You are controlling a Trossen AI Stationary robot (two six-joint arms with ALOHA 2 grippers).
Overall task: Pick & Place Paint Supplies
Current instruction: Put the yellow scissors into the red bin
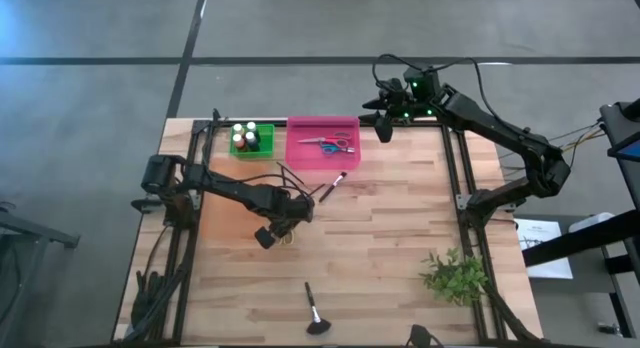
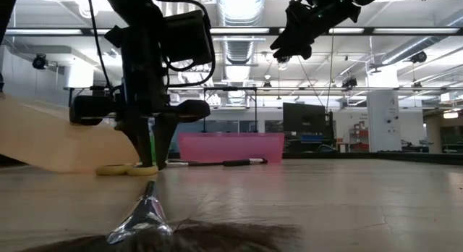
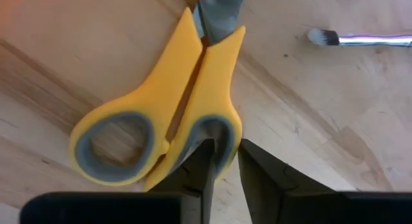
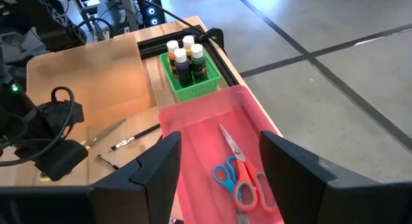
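Your tabletop (image 1: 400,238) is pale butcher-block wood, and the pink tray (image 1: 300,160) at its far edge is the landmark here. Beside that tray sits a green basket (image 1: 240,151) of small paint bottles (image 4: 185,53) with white caps; no label on them can be read. In the tray lie two scissors (image 4: 239,176), one blue-handled and one red-handled, only the red pair's blades pointing toward the basket.

Just in front of the tray a slim dark brush (image 1: 334,184) lies at a slant, one end aimed at the tray. Well in front of the tray, near the front edge, a second brush (image 1: 314,313) lies with its wide bristle fan toward you.

Your left end effector (image 3: 223,161) is down on the yellow scissors (image 3: 158,114) in front of the tray, fingers pinching one grey-lined handle loop; the blades point away from the wrist. Your right end effector (image 4: 219,166) hovers high up just to the right of the tray, fingers apart, holding nothing.
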